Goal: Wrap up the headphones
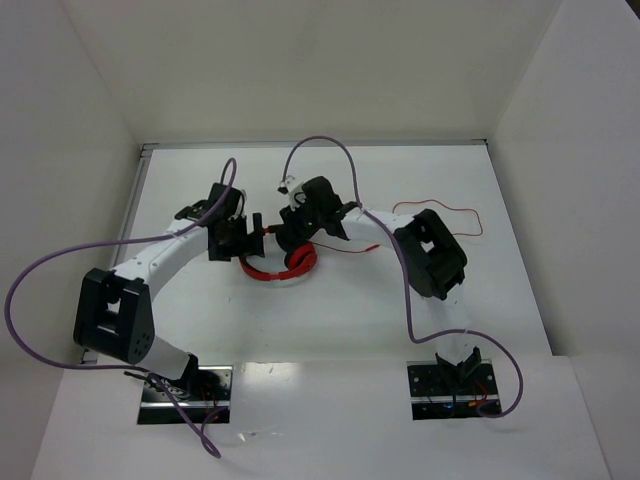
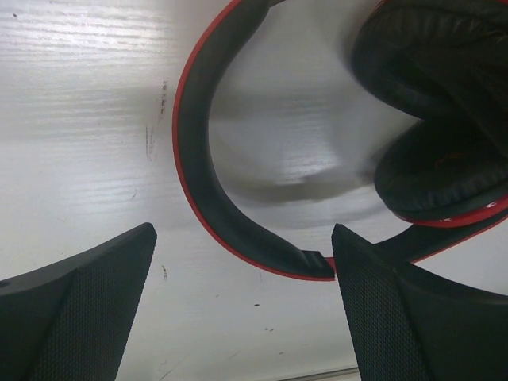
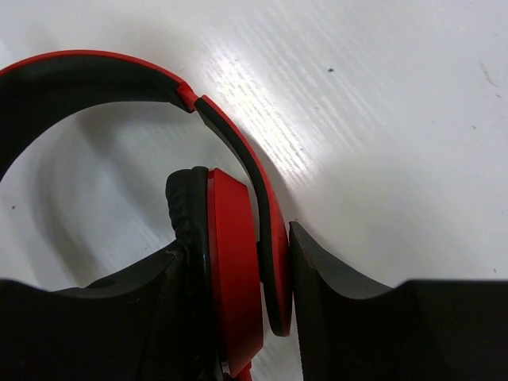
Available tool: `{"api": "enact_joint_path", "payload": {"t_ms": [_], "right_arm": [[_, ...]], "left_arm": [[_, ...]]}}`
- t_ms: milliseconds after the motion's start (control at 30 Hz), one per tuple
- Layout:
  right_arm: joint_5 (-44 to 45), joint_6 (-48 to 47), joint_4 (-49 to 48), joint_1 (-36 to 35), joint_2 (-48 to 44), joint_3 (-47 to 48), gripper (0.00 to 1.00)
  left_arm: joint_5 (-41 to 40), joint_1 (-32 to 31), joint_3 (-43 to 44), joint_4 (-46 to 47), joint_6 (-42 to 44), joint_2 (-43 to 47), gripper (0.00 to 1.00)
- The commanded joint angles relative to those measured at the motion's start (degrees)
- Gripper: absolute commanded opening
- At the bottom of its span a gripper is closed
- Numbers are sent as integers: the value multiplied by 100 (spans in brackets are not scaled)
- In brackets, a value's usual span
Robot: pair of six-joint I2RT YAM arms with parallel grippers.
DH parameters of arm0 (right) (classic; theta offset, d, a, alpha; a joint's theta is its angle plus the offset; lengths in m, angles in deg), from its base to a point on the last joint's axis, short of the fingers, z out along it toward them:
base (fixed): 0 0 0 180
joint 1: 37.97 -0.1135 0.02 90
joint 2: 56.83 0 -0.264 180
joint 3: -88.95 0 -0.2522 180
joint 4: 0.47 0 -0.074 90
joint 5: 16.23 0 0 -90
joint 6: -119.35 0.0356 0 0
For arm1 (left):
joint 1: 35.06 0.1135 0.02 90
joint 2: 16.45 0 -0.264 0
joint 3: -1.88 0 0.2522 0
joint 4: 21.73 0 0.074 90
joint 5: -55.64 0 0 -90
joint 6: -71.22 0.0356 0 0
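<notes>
— What are the jaws of the right gripper (image 3: 238, 317) doing?
— They are pressing in on the red headphones (image 3: 262, 198) from both sides. One is leaning on the black cushion (image 3: 186, 206) of the ear cup (image 3: 234, 262), and the other is touching the headband's red arm.
— And the headband (image 3: 87, 75)?
— It is arching away to the upper left, showing against a white surface (image 3: 381, 95) that is catching a streak of glare.
</notes>
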Motion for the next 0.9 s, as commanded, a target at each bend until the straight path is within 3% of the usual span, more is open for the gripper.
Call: {"api": "enact_joint_path", "payload": {"t_ms": [0,333,467,567,867], "right_arm": [[745,461,-103,-30,162,203,32],[2142,1692,144,-83,-637,-674,29],[2494,2000,285,-83,-953,-930,29],[2547,2211,-3,-83,-1138,-1272,29],[2065,2861,-681,-83,-911,-1774,29]], "left_arm": [[-77,50,237,434,119,-16,99],[-534,103,1247,541,470,-1166,99],[-361,103,1370,1006,470,-1491,99],[87,103,1809,1007,409,-2000,99],[-85,50,3180,559,575,-3144,99]]}}
